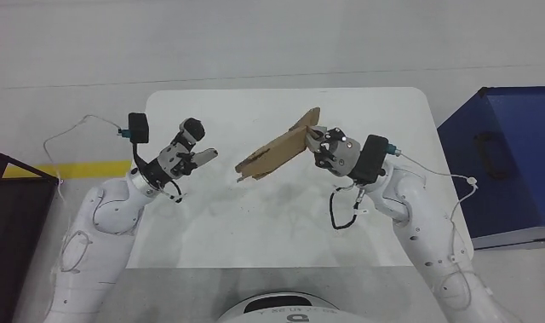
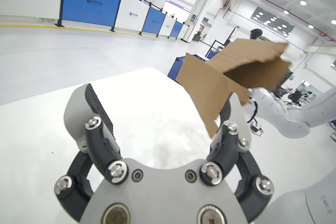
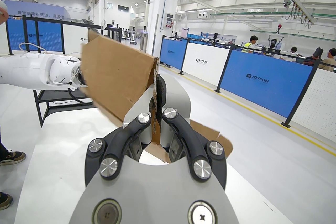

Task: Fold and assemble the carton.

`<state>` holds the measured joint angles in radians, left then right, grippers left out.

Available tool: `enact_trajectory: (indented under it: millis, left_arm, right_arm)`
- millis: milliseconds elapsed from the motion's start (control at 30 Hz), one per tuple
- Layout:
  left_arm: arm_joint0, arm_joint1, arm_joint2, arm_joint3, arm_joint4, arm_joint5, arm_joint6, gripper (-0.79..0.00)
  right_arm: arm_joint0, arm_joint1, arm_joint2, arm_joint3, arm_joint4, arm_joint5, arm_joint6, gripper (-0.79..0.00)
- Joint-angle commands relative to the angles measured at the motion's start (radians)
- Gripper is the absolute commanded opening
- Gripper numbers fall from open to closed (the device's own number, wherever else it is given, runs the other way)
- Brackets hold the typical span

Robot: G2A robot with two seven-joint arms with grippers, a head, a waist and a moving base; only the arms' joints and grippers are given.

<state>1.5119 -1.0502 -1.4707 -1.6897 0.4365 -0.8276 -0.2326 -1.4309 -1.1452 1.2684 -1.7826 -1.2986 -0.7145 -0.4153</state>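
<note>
From above, the carton hangs over the middle of the white table. It is a brown, mostly flattened sleeve, with its long axis running from far-right down to near-left. My right gripper pinches its far-right end, so the free end points at my left gripper, which sits to the left of it, near but apart. The left arm is plainly the one placed to take that free end. There is bare table on the near side and along the left edge to swing in, while a blue bin stands off the right edge, well clear of the work. In the left wrist view, my left gripper is spread wide with nothing between its ribbed pads, well above the table. The carton floats ahead and to the right of it, off the surface, with its panels parted a little so a dark hollow shows. One lower corner crosses in front of a finger here, but I judge that to be overlap and not contact, given the gap seen from above. In the right wrist view, my right gripper is closed tight on a folded edge of the carton. The panel rises away from the fingers towards the left arm beyond. As I read it, the next move turns on closing that short gap along the carton's own axis, to catch one panel and pull the sleeve square.
</note>
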Motion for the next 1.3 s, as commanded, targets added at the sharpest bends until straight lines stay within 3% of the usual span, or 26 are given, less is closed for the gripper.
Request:
enact_trajectory:
  millis: [0, 33, 67, 133, 233, 333, 367, 467, 567, 633, 767, 800, 867, 900, 933, 1267]
  left_arm:
    - [-0.002, -0.001, 0.013, -0.005, -0.003, -0.018, 0.002, -0.135]
    - [-0.003, -0.001, 0.019, -0.010, 0.001, -0.030, -0.002, -0.302]
    - [-0.003, -0.001, 0.024, -0.015, 0.009, -0.045, -0.004, -0.409]
    - [0.002, -0.002, 0.032, -0.022, 0.024, -0.072, 0.002, -0.462]
    - [0.009, -0.002, 0.030, -0.028, 0.064, -0.104, 0.019, -0.459]
    - [0.022, -0.001, 0.016, -0.039, 0.155, -0.144, 0.044, -0.409]
    - [0.030, -0.002, 0.016, -0.042, 0.178, -0.159, 0.058, -0.369]
    - [0.048, -0.004, 0.024, -0.055, 0.228, -0.185, 0.089, -0.145]
    - [0.054, -0.006, 0.048, -0.077, 0.270, -0.185, 0.109, -0.099]
    - [0.054, -0.006, 0.067, -0.094, 0.297, -0.185, 0.117, 0.000]
    - [0.050, -0.008, 0.085, -0.095, 0.335, -0.183, 0.146, -0.009]
    - [0.047, -0.009, 0.089, -0.092, 0.345, -0.174, 0.149, -0.046]
    - [0.041, -0.011, 0.099, -0.091, 0.361, -0.158, 0.154, -0.200]
    - [0.039, -0.012, 0.103, -0.088, 0.366, -0.152, 0.159, -0.332]
    - [0.035, -0.012, 0.107, -0.085, 0.369, -0.146, 0.162, -0.409]
    - [0.009, -0.014, 0.126, -0.069, 0.358, -0.121, 0.168, -0.785]
  right_arm:
    - [0.001, 0.000, -0.001, 0.002, 0.007, -0.005, -0.005, -0.785]
    - [0.003, 0.000, -0.001, 0.005, 0.015, -0.006, -0.010, -0.785]
    - [0.004, -0.001, 0.001, 0.012, 0.025, -0.001, -0.012, -0.785]
    - [0.005, -0.002, 0.005, 0.024, 0.051, 0.012, -0.012, -0.785]
    - [0.000, -0.003, 0.015, 0.037, 0.098, 0.034, -0.014, -0.785]
    - [-0.009, -0.003, 0.025, 0.045, 0.130, 0.038, -0.022, -0.785]
    - [-0.011, -0.003, 0.028, 0.046, 0.133, 0.038, -0.020, -0.785]
    - [-0.016, -0.003, 0.031, 0.041, 0.136, 0.043, -0.013, -0.785]
    - [-0.016, -0.004, 0.024, 0.036, 0.135, 0.048, -0.009, -0.785]
    - [-0.013, -0.005, 0.017, 0.037, 0.136, 0.052, -0.003, -0.785]
    - [-0.007, -0.007, 0.008, 0.036, 0.135, 0.058, 0.004, -0.785]
    - [-0.007, -0.008, 0.006, 0.035, 0.135, 0.059, 0.005, -0.785]
    - [-0.006, -0.008, 0.004, 0.033, 0.135, 0.060, 0.008, -0.785]
    - [-0.007, -0.008, 0.003, 0.031, 0.135, 0.060, 0.010, -0.785]
    - [-0.007, -0.009, 0.003, 0.029, 0.136, 0.061, 0.012, -0.785]
    - [-0.003, -0.010, -0.001, 0.025, 0.136, 0.065, 0.028, -0.785]
